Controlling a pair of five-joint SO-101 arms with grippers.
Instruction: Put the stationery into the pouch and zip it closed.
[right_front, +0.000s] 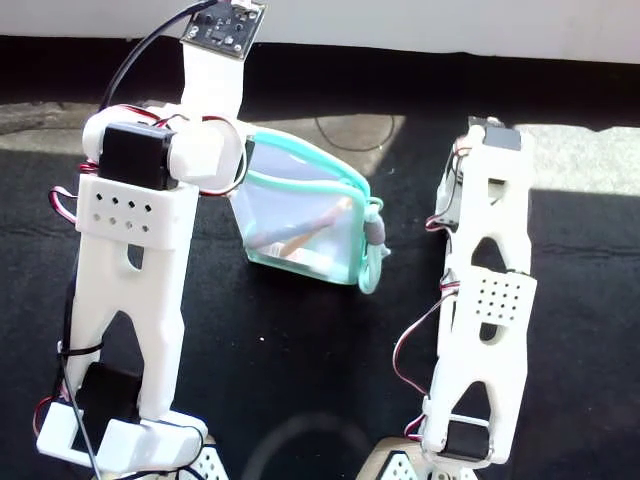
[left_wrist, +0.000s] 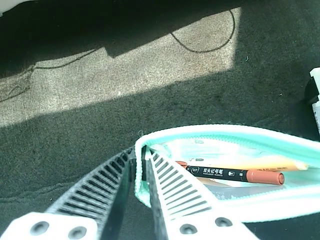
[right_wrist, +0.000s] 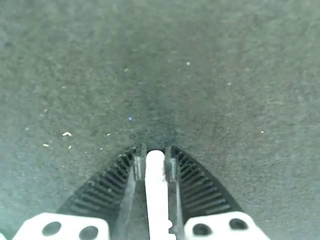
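Mint pouch (right_front: 300, 215) | left pincer (left_wrist: 140, 152) clamped on its rim | right pincer (right_wrist: 154, 151) pointing down, gripping white stick (right_wrist: 157, 195)

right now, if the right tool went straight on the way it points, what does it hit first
The dark mat just ahead of the right tool; nothing else lies between. The white stick it grips may touch first, though depth is unclear.
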